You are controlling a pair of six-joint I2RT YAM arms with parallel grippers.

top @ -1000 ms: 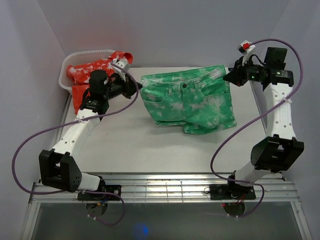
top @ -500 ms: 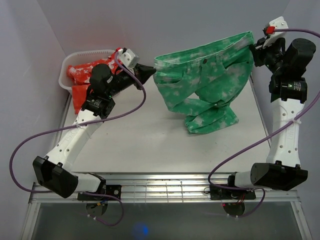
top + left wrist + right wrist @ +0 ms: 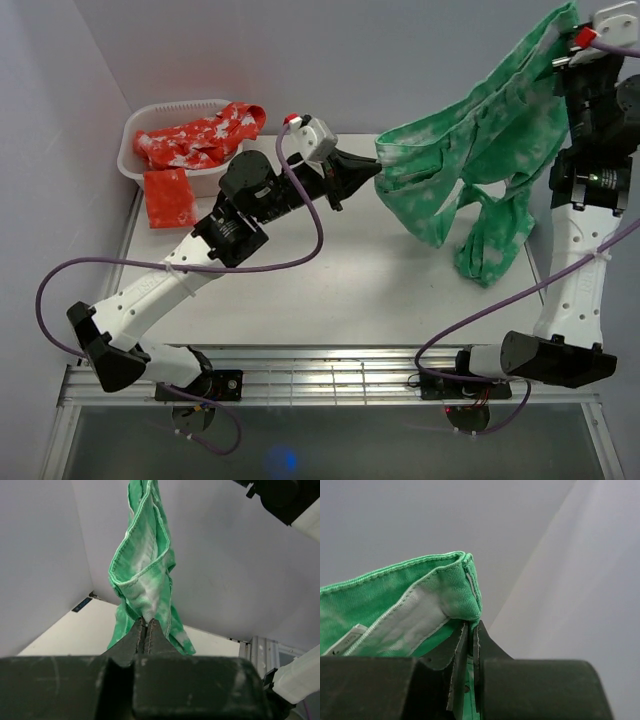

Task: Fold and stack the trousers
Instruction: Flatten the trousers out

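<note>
The green trousers (image 3: 470, 150) with white blotches hang in the air between my two grippers, their legs dangling toward the table at the right. My left gripper (image 3: 372, 170) is shut on one waistband corner; in the left wrist view (image 3: 145, 622) the cloth (image 3: 145, 570) rises from the closed jaws. My right gripper (image 3: 572, 35) is raised high at the top right and shut on the other waistband corner (image 3: 445, 595), pinched between the jaws (image 3: 471, 630).
A white basket (image 3: 135, 165) at the back left holds red patterned clothes (image 3: 195, 135); a folded red piece (image 3: 168, 196) lies beside it. The white table (image 3: 300, 270) lies below. Grey walls close in on three sides.
Both grippers have lifted the trousers off the table; the right one rose higher and rightward, the left one moved right and up. The trousers now hang free.
</note>
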